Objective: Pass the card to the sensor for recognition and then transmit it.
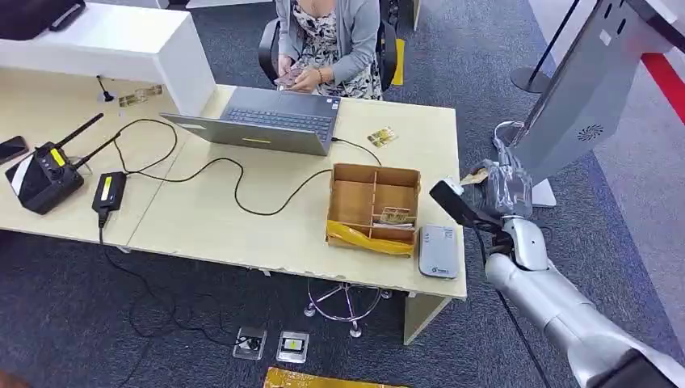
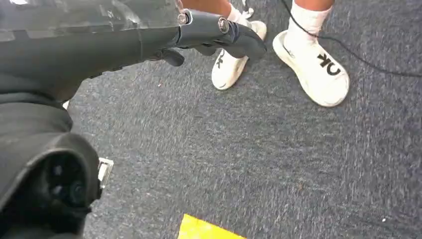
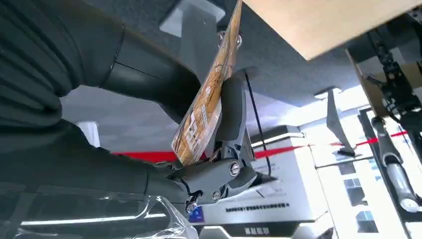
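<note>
Off the desk's right end, my right hand is raised and pinches a yellow-brown patterned card. In the right wrist view the card stands at a slant between the thick thumb and a dark finger. The grey flat card sensor lies on the desk's near right corner, below and left of the hand. A cardboard box with compartments sits beside the sensor and holds another card. My left hand hangs over the carpet, fingers stretched out, holding nothing.
A person sits behind an open laptop at the desk's far side. A loose card lies near the laptop. Cables, a radio device and an adapter lie on the left. A grey kiosk stands right of my hand. A person's white shoes stand near my left hand.
</note>
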{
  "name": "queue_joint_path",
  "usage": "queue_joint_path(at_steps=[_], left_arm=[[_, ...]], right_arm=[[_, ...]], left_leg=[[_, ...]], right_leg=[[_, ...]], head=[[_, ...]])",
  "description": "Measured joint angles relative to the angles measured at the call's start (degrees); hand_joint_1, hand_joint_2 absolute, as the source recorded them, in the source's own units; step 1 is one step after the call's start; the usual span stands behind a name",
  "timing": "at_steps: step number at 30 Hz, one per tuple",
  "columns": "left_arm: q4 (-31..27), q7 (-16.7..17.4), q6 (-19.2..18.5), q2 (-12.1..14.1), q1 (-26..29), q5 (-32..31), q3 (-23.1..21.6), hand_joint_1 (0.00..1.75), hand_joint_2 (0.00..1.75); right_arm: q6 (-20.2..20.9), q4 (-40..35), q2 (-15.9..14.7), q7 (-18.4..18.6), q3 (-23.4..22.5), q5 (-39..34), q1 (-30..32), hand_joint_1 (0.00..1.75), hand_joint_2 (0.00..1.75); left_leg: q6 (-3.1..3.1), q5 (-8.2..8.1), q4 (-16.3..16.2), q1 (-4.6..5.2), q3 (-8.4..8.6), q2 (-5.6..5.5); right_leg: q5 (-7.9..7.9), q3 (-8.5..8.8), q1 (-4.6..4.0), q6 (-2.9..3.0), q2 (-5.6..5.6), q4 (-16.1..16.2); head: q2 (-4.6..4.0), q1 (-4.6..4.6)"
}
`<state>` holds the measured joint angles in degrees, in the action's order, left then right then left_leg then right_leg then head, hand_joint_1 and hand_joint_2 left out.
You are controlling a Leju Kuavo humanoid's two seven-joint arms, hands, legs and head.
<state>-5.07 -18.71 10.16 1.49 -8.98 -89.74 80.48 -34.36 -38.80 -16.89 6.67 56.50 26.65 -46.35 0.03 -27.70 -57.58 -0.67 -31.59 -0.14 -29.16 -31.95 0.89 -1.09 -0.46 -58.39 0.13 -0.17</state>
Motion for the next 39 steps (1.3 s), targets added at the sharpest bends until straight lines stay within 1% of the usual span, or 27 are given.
queue_joint_path(at_steps=[4, 8, 11, 13, 16, 20, 31, 39], left_arm=[[0.0, 0.5, -0.55, -0.2, 0.04, -0.04, -0.04, 0.0, 0.0], [0.0, 0.65, -0.63, -0.44, -0.02, -0.07, -0.11, 0.0, 0.0], [0.0, 1.29, -1.11, -0.61, -0.02, -0.07, -0.17, 0.0, 0.0], [0.0, 1.81, -1.51, -0.74, -0.12, -0.07, -0.17, 0.0, 0.0], [0.0, 1.86, -1.79, -0.9, -0.46, -0.02, -0.2, 0.0, 0.0], [0.0, 1.86, -1.9, -1.07, -0.69, -0.02, -0.2, 0.0, 0.0], [0.0, 2.44, -2.93, -1.6, -0.95, 0.09, -0.46, 0.0, 0.0], [-0.02, 2.88, -3.12, -1.7, -1.1, 0.46, -0.46, 0.0, 0.0]], right_arm=[[2.69, 0.04, 1.62, 1.42, 0.22, 2.36, -2.84, 1.75, 1.75], [4.19, 0.39, 4.26, 1.38, 0.22, 2.33, -4.71, 1.75, 1.75], [4.65, 0.94, 5.6, 0.81, 0.22, 2.4, -5.59, 1.75, 1.75], [4.85, 1.18, 7.17, 0.0, 0.22, 3.21, -5.96, 1.75, 1.75], [4.74, 1.42, 8.96, -0.94, 0.22, 3.73, -6.21, 1.75, 1.75], [4.59, 1.73, 10.84, -1.09, 0.22, 3.93, -6.31, 1.75, 1.75], [4.7, 2.56, 13.57, -1.53, 0.2, 5.68, -6.33, 1.75, 1.75], [4.54, 2.93, 14.4, -1.53, -0.09, 6.82, -6.29, 1.75, 1.75]], left_leg=[[-0.01, 0.02, 0.0, -0.01, -0.05, -0.03], [-0.02, 0.02, 0.0, -0.01, -0.03, -0.02], [-0.01, 0.03, 0.0, -0.01, -0.08, -0.07], [-0.01, 0.03, 0.0, -0.01, -0.06, -0.03], [-0.01, 0.03, 0.0, -0.01, -0.05, -0.03], [-0.01, 0.03, 0.0, -0.01, -0.04, -0.04], [-0.01, 0.03, -0.01, -0.01, -0.04, -0.03], [-0.01, 0.04, 0.0, -0.01, -0.04, -0.03]], right_leg=[[0.0, 0.0, -0.01, 0.0, -0.04, -0.01], [0.0, -0.05, -0.01, 0.0, 0.0, -0.01], [-0.01, -0.03, -0.01, 0.0, -0.11, -0.02], [-0.01, -0.04, -0.01, 0.0, -0.05, -0.01], [-0.01, -0.04, -0.01, 0.0, -0.02, -0.01], [-0.01, -0.05, -0.01, 0.0, -0.05, -0.01], [0.0, -0.05, 0.0, 0.0, -0.02, 0.0], [0.0, -0.07, -0.01, 0.0, 0.01, 0.0]], head=[[0.0, 0.0], [0.0, 0.0], [0.0, 0.0], [0.0, 0.04], [0.0, 0.02], [0.0, 0.0], [0.0, 0.02], [0.0, 0.02]])
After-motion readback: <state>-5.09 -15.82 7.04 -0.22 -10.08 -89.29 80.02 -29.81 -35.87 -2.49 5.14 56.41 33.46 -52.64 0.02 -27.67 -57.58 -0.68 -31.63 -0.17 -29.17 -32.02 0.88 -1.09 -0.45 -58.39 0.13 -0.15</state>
